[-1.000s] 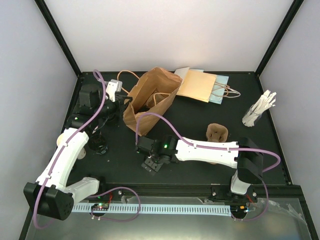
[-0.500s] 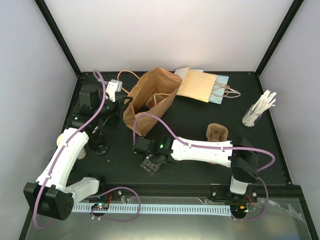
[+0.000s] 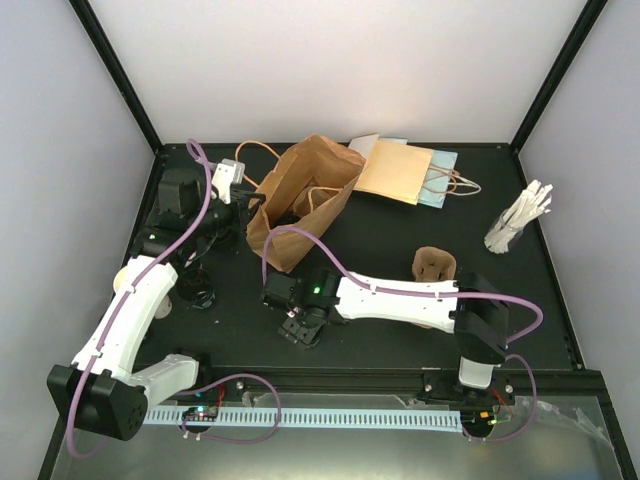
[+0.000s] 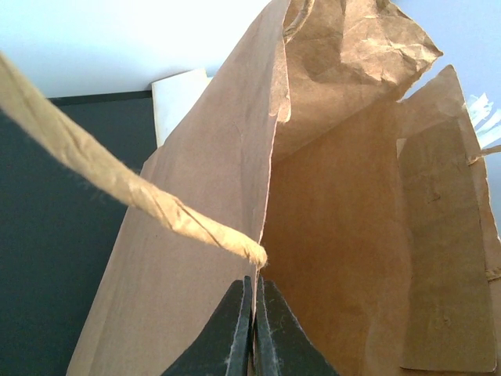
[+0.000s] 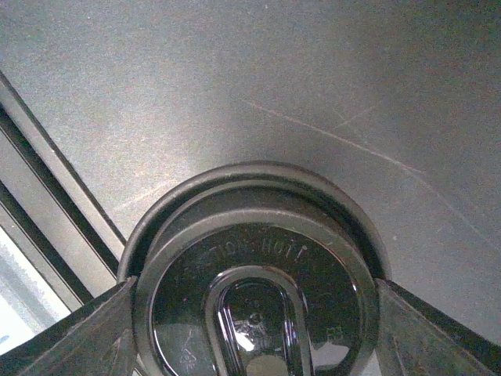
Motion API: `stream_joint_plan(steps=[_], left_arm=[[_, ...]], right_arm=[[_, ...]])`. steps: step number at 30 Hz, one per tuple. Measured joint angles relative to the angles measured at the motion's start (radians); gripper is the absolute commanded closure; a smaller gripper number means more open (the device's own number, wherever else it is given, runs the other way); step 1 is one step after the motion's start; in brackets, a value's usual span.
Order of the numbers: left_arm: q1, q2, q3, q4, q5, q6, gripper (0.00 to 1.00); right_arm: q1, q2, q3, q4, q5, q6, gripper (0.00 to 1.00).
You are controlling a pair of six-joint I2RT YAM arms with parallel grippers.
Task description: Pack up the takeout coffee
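Left end effector (image 4: 252, 317) pinches paper bag (image 4: 344, 235); right end effector (image 5: 254, 313) straddles lid (image 5: 254, 227) (black).

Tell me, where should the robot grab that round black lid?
By its outer rim, on two opposite sides, coming straight down from above. The lid looks flat and low on the table, and the right gripper has a finger at each side.

The paper bag (image 3: 300, 200) at upper centre is crinkled kraft brown and the table (image 3: 400, 235) matt black. To its right, a flat tan bag (image 3: 395, 172) covers a pale blue bag (image 3: 447, 162). The lid (image 5: 258, 290) is glossy black. The cables (image 3: 205, 200) are purple and the arms (image 3: 135, 310) white.
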Motion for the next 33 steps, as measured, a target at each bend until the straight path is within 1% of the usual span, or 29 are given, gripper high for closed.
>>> stream_joint_plan(steps=[7,11,18,28,33], left_arm=[[0.0,0.0,0.0,0.0,0.005,0.0,0.99],[0.0,0.0,0.0,0.0,0.006,0.0,0.98],[0.0,0.0,0.0,0.0,0.01,0.0,0.99],[0.0,0.0,0.0,0.0,0.021,0.0,0.98],[0.0,0.0,0.0,0.001,0.034,-0.001,0.98]], right_arm=[[-0.001,0.029,0.046,-0.053,-0.03,-0.009,0.2],[-0.002,0.047,0.079,-0.09,-0.04,-0.016,0.18],[-0.002,0.053,0.103,-0.135,-0.039,-0.031,0.16],[-0.005,0.053,0.105,-0.158,-0.039,-0.031,0.2],[-0.005,0.053,0.105,-0.167,-0.04,-0.032,0.19]])
